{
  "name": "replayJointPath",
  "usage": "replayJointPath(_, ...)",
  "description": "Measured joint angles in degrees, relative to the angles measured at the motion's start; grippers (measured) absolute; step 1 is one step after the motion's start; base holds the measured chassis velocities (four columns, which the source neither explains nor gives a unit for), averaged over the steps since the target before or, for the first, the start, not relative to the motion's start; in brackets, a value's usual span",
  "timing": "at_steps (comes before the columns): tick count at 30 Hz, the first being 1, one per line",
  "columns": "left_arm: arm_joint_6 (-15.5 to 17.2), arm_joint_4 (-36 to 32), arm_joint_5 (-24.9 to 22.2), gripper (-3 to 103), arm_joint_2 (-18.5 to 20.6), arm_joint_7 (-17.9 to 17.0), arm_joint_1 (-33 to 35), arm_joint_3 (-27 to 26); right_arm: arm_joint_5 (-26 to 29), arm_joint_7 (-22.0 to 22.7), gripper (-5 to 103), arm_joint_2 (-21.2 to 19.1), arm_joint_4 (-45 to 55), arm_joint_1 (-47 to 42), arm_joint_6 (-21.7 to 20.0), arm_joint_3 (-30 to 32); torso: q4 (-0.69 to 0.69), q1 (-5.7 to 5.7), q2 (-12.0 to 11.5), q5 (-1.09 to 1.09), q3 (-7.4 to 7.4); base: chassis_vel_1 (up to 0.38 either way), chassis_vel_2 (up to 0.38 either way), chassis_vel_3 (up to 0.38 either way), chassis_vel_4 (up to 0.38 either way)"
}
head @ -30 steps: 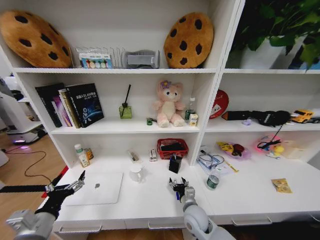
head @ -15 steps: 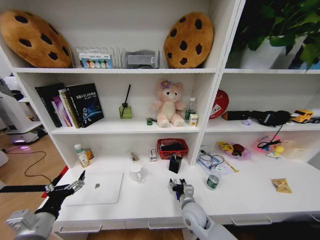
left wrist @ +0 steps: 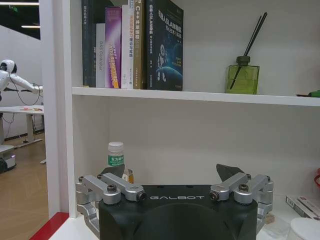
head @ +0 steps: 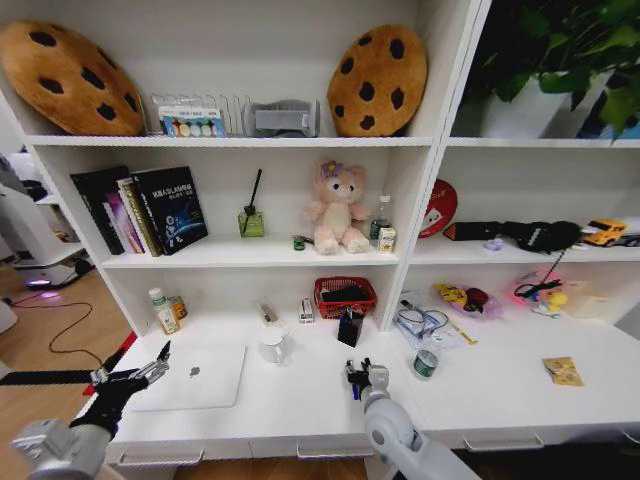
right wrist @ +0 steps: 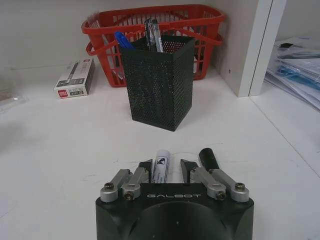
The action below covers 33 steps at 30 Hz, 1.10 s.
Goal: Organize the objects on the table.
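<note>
- My right wrist camera cuts off the white marker where it passes under the claw body, so I can't see its rear end; only its printed tip pokes out toward 12 o'clock.
- A black marker lies just beside the claw's outer finger; its lower part is hidden behind that finger.
- The right claw sits low over the table, fingers parted on either side of the white marker; I can't tell whether the pads touch it.
- From the head camera the right claw is at about 6 o'clock on the table, and the pens beneath it are too small to make out there.
- Ahead of it, at 12 o'clock, stands the black mesh pen holder with blue and black pens sticking out, and the red basket just behind.
- The left claw hovers at about 8 o'clock, fingers spread wide, beside the silver laptop lying flat and closed.
- In the left wrist camera the left claw is level, facing the shelf wall; a green-labelled bottle is partly hidden behind one finger.
</note>
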Motion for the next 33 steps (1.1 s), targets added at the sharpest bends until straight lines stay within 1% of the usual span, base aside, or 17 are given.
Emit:
replayJointPath(2,0.0,0.0,0.0,100,0.0,0.0,0.0,0.0,0.4,-0.1,25,0.0,-0.3,0.3,-0.1,-0.2,0.0,0.0,0.0,0.0,0.0,0.0,0.0,0.0,0.0)
replayJointPath(3,0.0,0.0,0.0,100,0.0,0.0,0.0,0.0,0.4,-0.1,25,0.0,-0.3,0.3,-0.1,-0.2,0.0,0.0,0.0,0.0,0.0,0.0,0.0,0.0,0.0)
replayJointPath(5,0.0,0.0,0.0,100,0.0,0.0,0.0,0.0,0.8,-0.1,15,0.0,-0.3,0.5,-0.2,-0.3,0.0,0.0,0.0,0.0,0.0,0.0,0.0,0.0,0.0)
replayJointPath(11,0.0,0.0,0.0,100,0.0,0.0,0.0,0.0,1.1,-0.2,13,0.0,-0.4,0.6,-0.1,-0.5,-0.01,0.0,0.0,0.0,-0.01,0.0,0.0,0.0,0.0)
replayJointPath(14,0.0,0.0,0.0,100,0.0,0.0,0.0,0.0,0.5,-1.8,13,0.0,0.0,0.2,0.9,-0.4,0.0,0.0,0.0,0.02,0.01,0.0,0.0,0.0,0.0)
replayJointPath(16,0.0,0.0,0.0,100,0.0,0.0,0.0,0.0,-3.4,-6.1,13,-0.3,2.0,-0.2,4.0,0.8,0.0,0.0,0.0,0.02,0.02,0.0,0.0,0.0,0.0)
replayJointPath(17,0.0,0.0,0.0,100,0.0,0.0,0.0,0.0,-3.4,-6.1,13,-0.3,2.0,-0.2,4.0,0.8,0.0,0.0,0.0,0.02,0.02,0.0,0.0,0.0,0.0)
replayJointPath(20,0.0,0.0,0.0,100,0.0,0.0,0.0,0.0,-12.5,-12.2,13,-0.3,4.3,1.3,8.7,2.9,0.0,0.0,0.0,0.02,0.01,0.0,0.0,0.0,0.0)
replayJointPath(21,0.0,0.0,0.0,100,0.0,0.0,0.0,0.0,-12.5,-12.2,13,-0.3,4.3,1.3,8.7,2.9,0.0,0.0,0.0,0.02,0.01,0.0,0.0,0.0,0.0)
replayJointPath(22,0.0,0.0,0.0,100,0.0,0.0,0.0,0.0,-15.0,-13.9,13,-0.2,4.2,2.3,10.2,3.6,0.0,0.0,0.0,0.02,0.01,0.0,0.0,0.0,0.0)
replayJointPath(23,0.0,0.0,0.0,100,0.0,0.0,0.0,0.0,-20.0,-17.8,13,0.2,2.6,4.3,13.7,4.8,0.01,0.0,0.0,0.01,0.01,0.0,0.0,0.0,0.0)
replayJointPath(24,0.0,0.0,0.0,100,0.0,0.0,0.0,0.0,-20.0,-17.8,13,0.2,2.6,4.3,13.7,4.8,0.01,0.0,0.0,0.01,0.01,0.0,0.0,0.0,0.0)
replayJointPath(26,0.0,0.0,0.0,100,0.0,0.0,0.0,0.0,-25.4,-21.9,13,0.9,-0.9,7.1,17.9,5.9,0.0,0.0,0.0,0.01,0.01,0.0,0.0,0.0,0.0)
replayJointPath(28,0.0,0.0,0.0,100,0.0,0.0,0.0,0.0,-28.5,-24.5,13,2.0,-5.6,10.2,21.5,6.4,0.0,0.0,0.0,0.01,0.01,0.0,0.0,0.0,0.0)
replayJointPath(29,0.0,0.0,0.0,100,0.0,0.0,0.0,0.0,-28.5,-24.5,13,2.0,-5.6,10.2,21.5,6.4,0.0,0.0,0.0,0.01,0.01,0.0,0.0,0.0,0.0)
replayJointPath(32,0.0,0.0,0.0,100,0.0,0.0,0.0,0.0,-31.9,-26.8,13,3.9,-13.1,14.0,26.2,5.9,0.0,0.0,0.0,0.01,0.01,0.0,0.0,0.0,0.0)
replayJointPath(33,0.0,0.0,0.0,100,0.0,0.0,0.0,0.0,-31.9,-26.8,13,3.9,-13.1,14.0,26.2,5.9,0.0,0.0,0.0,0.01,0.01,0.0,0.0,0.0,0.0)
